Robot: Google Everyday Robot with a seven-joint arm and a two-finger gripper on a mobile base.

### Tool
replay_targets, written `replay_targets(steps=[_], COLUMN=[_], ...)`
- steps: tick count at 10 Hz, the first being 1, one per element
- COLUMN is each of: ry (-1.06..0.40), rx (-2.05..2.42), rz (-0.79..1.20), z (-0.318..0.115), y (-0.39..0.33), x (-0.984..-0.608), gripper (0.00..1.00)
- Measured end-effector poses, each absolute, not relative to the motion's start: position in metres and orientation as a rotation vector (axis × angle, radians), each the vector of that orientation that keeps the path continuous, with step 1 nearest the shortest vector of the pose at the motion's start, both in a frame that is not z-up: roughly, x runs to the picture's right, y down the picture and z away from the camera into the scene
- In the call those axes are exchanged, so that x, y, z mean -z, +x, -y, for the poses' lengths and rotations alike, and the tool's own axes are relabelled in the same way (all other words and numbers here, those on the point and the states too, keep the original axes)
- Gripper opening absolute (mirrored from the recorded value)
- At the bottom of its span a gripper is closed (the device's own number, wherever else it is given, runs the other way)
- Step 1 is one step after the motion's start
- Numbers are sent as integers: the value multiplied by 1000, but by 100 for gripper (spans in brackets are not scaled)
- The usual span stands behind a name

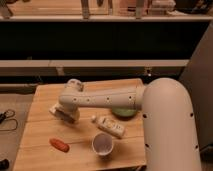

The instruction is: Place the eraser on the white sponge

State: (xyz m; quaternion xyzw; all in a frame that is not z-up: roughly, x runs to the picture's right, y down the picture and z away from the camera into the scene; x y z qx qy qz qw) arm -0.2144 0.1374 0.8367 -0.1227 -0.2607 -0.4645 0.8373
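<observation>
My gripper (65, 115) hangs low over the left middle of the wooden table (40, 135), at the end of the white arm (100, 99) that reaches in from the right. It is shut. A small white flat block, the white sponge (54, 109), peeks out at the gripper's left side, touching or just under it. The eraser does not show; the gripper's end hides what lies beneath it.
A white bottle with a label (111, 126) lies on its side at the table's middle. A round white cup (102, 145) stands near the front edge. A green dish (124, 113) sits under the arm. A red-orange oblong thing (59, 145) lies at front left.
</observation>
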Motion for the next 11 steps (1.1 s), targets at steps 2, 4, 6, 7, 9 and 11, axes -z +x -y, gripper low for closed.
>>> replay_targets(steps=[2,4,6,7,9,11], ry=[-257,-256,-254,-255,-253,-255], rx=[981,984,980,981,990,998], rz=[558,569,575,577,597,607], z=[-137,-140,-140,-140,-143,-144], y=[-215,-214,-210,-210,-210,-208], x=[-839,-839,-840,-840,-839,-841], gripper=[1,1,1,1,1,1])
